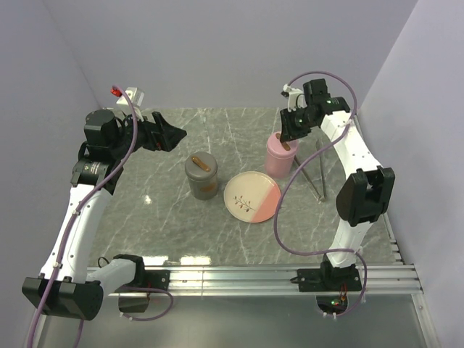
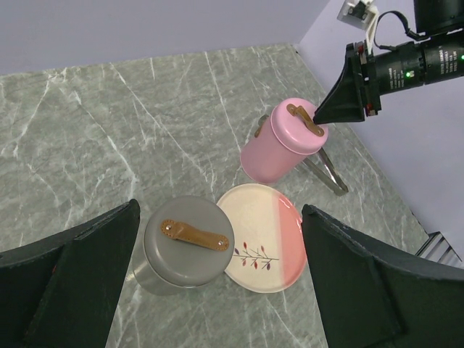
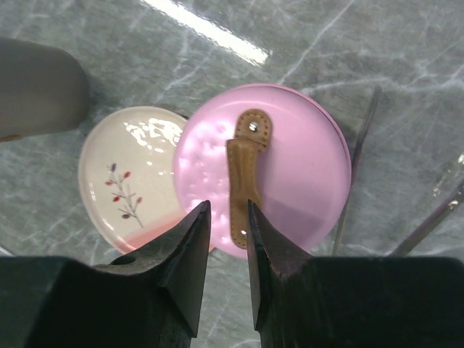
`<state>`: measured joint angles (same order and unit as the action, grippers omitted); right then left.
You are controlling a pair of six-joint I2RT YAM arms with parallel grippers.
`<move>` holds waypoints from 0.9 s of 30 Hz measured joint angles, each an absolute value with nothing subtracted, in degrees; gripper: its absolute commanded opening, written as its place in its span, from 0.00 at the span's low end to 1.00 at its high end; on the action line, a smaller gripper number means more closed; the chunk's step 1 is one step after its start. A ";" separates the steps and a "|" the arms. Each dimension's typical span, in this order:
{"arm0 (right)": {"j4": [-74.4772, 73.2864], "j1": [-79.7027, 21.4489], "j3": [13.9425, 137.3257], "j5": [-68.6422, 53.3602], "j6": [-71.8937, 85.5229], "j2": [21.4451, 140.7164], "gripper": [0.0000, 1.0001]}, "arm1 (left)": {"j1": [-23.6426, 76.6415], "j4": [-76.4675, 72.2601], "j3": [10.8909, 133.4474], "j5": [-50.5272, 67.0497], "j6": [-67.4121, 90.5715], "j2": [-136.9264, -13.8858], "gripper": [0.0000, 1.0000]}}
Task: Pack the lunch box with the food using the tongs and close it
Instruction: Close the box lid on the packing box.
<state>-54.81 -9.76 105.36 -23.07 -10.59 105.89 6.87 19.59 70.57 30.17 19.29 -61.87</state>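
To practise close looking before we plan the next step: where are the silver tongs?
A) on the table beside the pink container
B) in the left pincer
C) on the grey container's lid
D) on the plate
A: the tongs lie on the table next to the pink container.

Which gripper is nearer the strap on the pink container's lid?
Right. The right gripper is directly over the pink container, fingertips at one end of its brown strap. The left gripper hangs wide open far off on the other side, beyond the grey container.
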 measured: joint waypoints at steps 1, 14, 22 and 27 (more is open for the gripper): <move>-54.87 -9.74 105.03 -22.65 -10.83 105.89 0.36 | 6.87 19.59 70.57 30.20 19.29 -61.87 0.99; -52.75 -9.63 100.79 -19.57 -13.23 105.58 0.40 | 6.87 19.55 70.57 30.33 19.27 -61.87 0.99; -53.67 -9.63 101.36 -19.35 -13.39 105.56 0.46 | 6.87 19.53 70.57 30.37 19.31 -61.87 0.99; -54.57 -9.76 101.75 -18.79 -13.34 105.56 0.49 | 6.87 19.46 70.57 30.63 19.29 -61.87 0.99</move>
